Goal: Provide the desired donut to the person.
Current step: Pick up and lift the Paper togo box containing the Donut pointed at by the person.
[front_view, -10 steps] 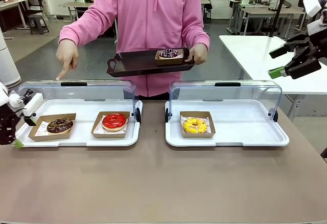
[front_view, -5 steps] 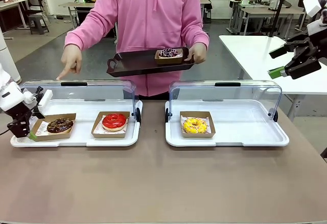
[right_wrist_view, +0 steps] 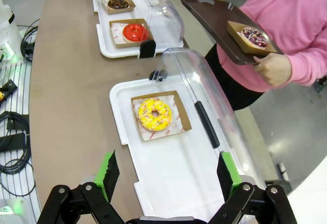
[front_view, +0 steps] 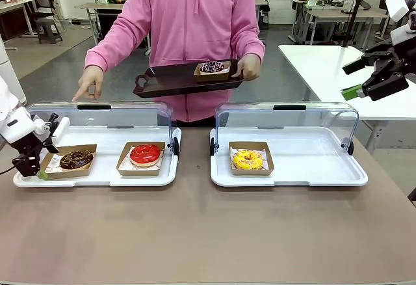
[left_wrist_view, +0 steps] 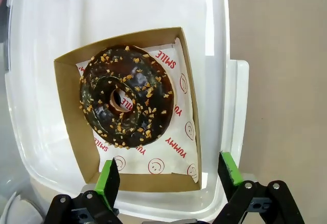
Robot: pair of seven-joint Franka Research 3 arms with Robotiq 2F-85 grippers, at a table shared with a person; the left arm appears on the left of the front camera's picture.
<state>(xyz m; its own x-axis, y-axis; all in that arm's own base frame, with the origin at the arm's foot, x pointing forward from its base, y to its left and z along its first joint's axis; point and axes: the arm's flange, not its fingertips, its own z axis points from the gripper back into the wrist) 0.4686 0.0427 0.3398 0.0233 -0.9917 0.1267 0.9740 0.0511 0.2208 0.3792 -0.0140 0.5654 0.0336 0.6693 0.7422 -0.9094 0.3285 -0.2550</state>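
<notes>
A chocolate donut [front_view: 77, 159] with nut crumbs lies in a cardboard carton at the left end of the left white tray [front_view: 104, 179]. My left gripper [front_view: 38, 166] is open at the tray's left end. In the left wrist view its fingertips [left_wrist_view: 168, 172] straddle the near edge of that chocolate donut's [left_wrist_view: 126, 95] carton without touching it. The person [front_view: 195, 18] in pink points a finger [front_view: 79, 95] down over the left case and holds a dark serving tray [front_view: 162, 83] carrying a purple-iced donut [front_view: 212, 67]. My right gripper [front_view: 351, 80] hangs open and empty, high at the right.
A red donut [front_view: 145, 154] sits in a carton beside the chocolate one. A yellow donut [front_view: 247, 160] lies in the right white tray [front_view: 312, 171]. Both clear lids [front_view: 286, 125] stand raised behind the trays. A second white table [front_view: 325, 64] is at the far right.
My left arm has swung in from the table's left edge to the chocolate donut's carton. The person's pointing hand has sunk a little, and the serving tray has drifted slightly left.
</notes>
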